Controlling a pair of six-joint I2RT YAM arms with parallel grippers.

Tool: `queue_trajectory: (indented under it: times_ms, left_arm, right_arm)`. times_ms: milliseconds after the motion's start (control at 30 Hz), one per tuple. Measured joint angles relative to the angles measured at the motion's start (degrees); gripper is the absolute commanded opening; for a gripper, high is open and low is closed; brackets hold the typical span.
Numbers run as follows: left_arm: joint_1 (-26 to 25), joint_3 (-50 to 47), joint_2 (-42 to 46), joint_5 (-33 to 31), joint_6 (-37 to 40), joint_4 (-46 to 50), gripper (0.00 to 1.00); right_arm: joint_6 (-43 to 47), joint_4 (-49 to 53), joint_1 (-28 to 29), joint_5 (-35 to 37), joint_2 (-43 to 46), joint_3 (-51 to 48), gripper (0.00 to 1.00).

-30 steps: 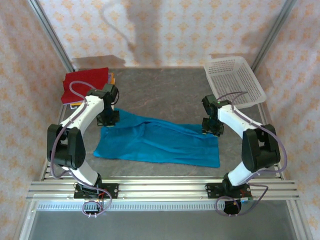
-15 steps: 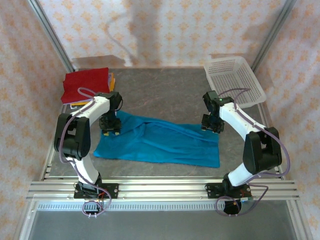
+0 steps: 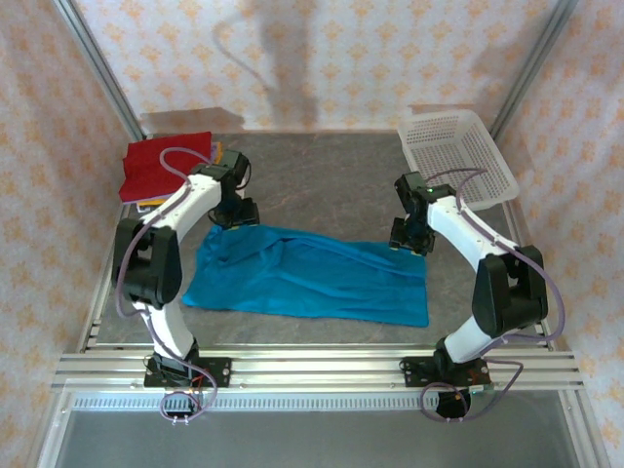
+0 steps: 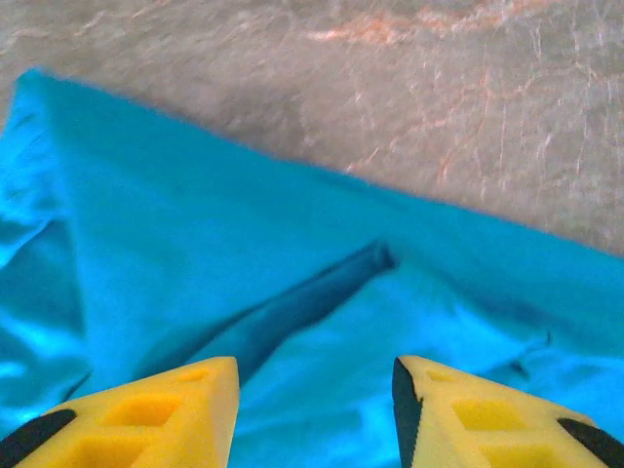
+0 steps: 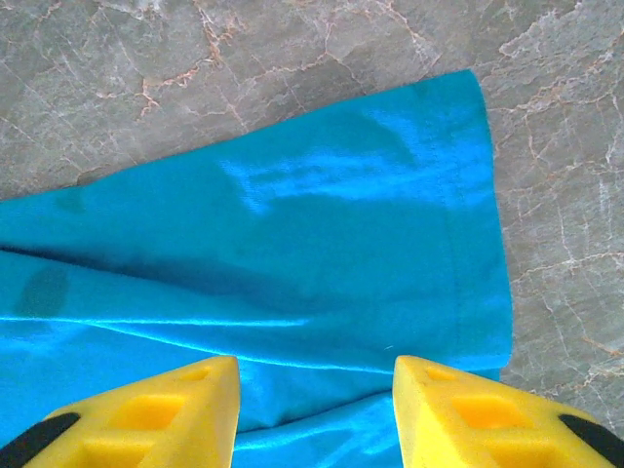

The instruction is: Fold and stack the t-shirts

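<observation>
A teal-blue t-shirt lies folded into a long band across the middle of the table. My left gripper hovers over the shirt's far left corner, open, with nothing between its yellow fingers; the cloth below it has a dark crease. Over the far right end of the band my right gripper is open too, and its fingers frame the shirt's hemmed edge. A folded red t-shirt sits on an orange one at the far left corner.
A white perforated basket stands tilted at the far right corner. Grey marbled tabletop lies bare behind the shirt. Patterned walls and metal posts enclose the table, and a rail runs along the near edge.
My left gripper opened, let go of the teal shirt's left corner and moved toward the far side. The right gripper shifted slightly back. The shirt's left corner now lies wrinkled.
</observation>
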State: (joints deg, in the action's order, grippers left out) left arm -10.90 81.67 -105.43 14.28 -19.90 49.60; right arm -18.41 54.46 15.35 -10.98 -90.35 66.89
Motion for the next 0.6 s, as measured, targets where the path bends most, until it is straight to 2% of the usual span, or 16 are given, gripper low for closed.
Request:
queue_trajectory:
  times_ms: [167,367,600]
  left_arm:
    - [-0.55,4.17,-8.00,1.16,0.00,-1.64,0.42]
    - [-0.98,5.99,-10.71,2.03,0.17,-1.79,0.25]
    - [-2.12,4.50,-9.55,2.99,0.00,-2.34,0.00]
  right_arm:
    - [0.02,0.24,0.00,0.02,-0.35,0.85,0.45]
    - [0.00,0.24,0.00,0.02,-0.35,1.29,0.45]
    - [0.02,0.24,0.00,0.02,-0.35,1.29,0.45]
